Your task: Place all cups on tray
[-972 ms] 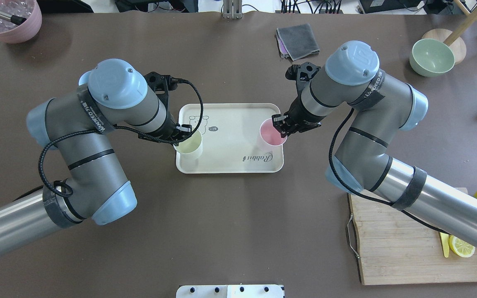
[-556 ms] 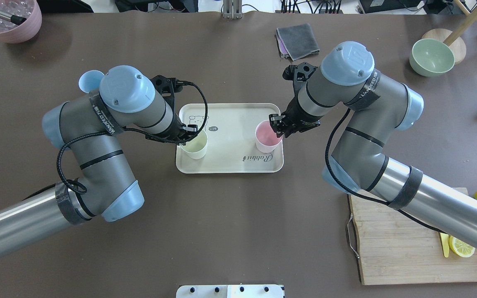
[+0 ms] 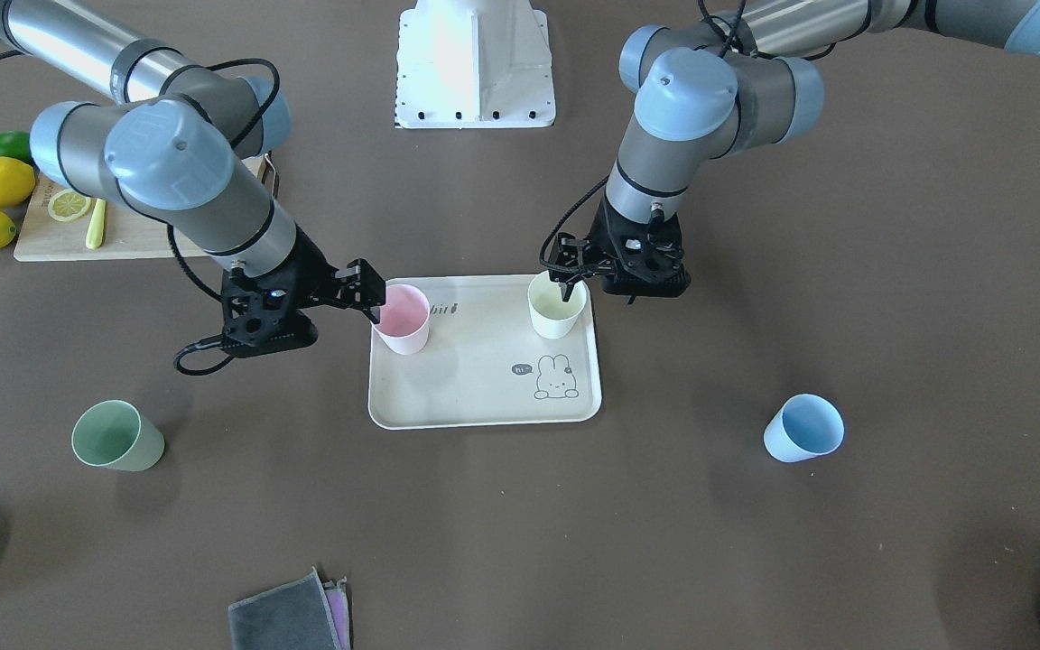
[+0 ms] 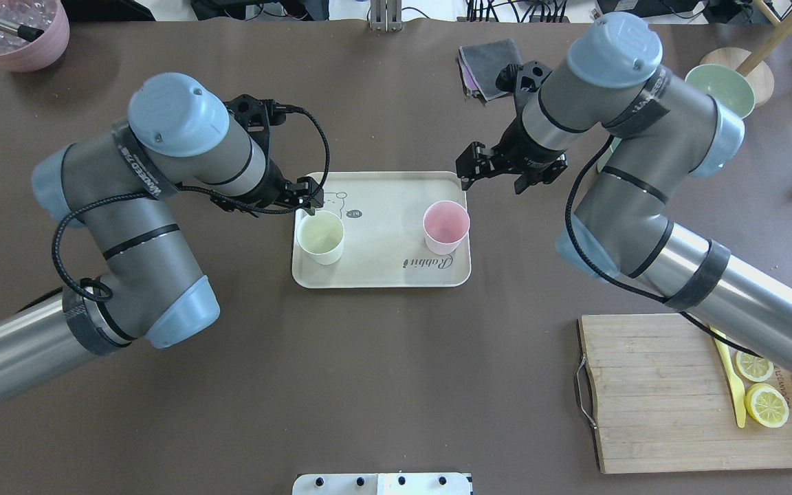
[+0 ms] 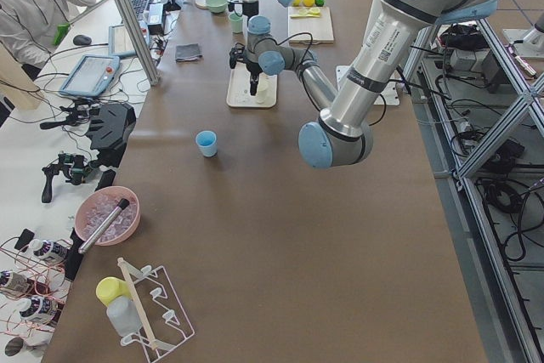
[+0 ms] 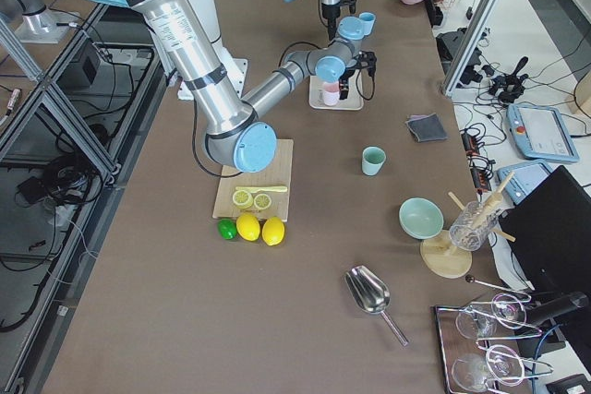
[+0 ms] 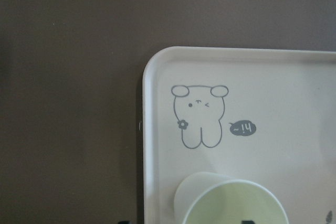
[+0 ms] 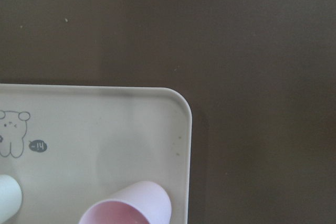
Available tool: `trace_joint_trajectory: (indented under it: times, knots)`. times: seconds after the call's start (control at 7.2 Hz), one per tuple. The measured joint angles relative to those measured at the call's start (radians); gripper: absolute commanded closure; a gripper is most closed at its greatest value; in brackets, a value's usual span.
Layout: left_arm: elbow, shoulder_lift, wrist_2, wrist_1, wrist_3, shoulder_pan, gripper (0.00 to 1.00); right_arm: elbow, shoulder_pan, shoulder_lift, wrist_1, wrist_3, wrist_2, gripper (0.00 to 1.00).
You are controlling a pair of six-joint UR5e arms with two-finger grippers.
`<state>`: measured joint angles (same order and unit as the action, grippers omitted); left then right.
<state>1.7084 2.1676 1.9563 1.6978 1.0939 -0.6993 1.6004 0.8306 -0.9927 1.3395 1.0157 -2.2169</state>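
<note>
**Two cups placed, two outstanding.** The tray (image 4: 382,206) is lying beneath and between both sets of jaws, carrying two of the four cups.

- **Right gripper:** The right gripper (image 3: 370,291) is hanging with its jaws spread and gripping nothing. The pink cup (image 4: 445,225) is standing upright on the tray just beside and below them.
- **Left gripper:** The left gripper (image 3: 563,278) is likewise gaping and empty. One fingertip is hovering at the mouth of the cream cup (image 4: 321,236), which is standing upright directly beneath. Contact with its rim cannot be told.
- **Remaining cups:** The green cup (image 3: 116,437) is sitting on the table well outward of the right jaws. The blue cup (image 3: 804,428) is sitting well outward of the left jaws.

**Judged step:** the first pair is being let go, and half the task is remaining. The next move is calling for each gripper to rise clear of its rim, travel outward to its nearer cup, and close on one wall.
</note>
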Motion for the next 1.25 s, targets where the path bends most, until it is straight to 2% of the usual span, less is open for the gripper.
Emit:
trace_joint_trajectory:
  times: [0.28,0.69,0.97,1.25]
  knots:
    - [0.018,-0.064,0.044,-0.036,-0.193,-0.119,0.03,-0.028,0.135,-0.046,0.008,-0.14,-0.064,0.0]
    - [-0.008,-0.15,0.094,-0.032,-0.394,-0.27,0.03,-0.212,0.291,-0.066,0.006,-0.341,-0.102,0.01]
    - [-0.027,-0.157,0.096,-0.028,-0.414,-0.292,0.03,-0.306,0.311,-0.065,0.002,-0.364,-0.097,0.03]
    - [-0.03,-0.156,0.097,-0.027,-0.414,-0.299,0.03,-0.32,0.29,-0.084,-0.005,-0.367,-0.093,0.12]
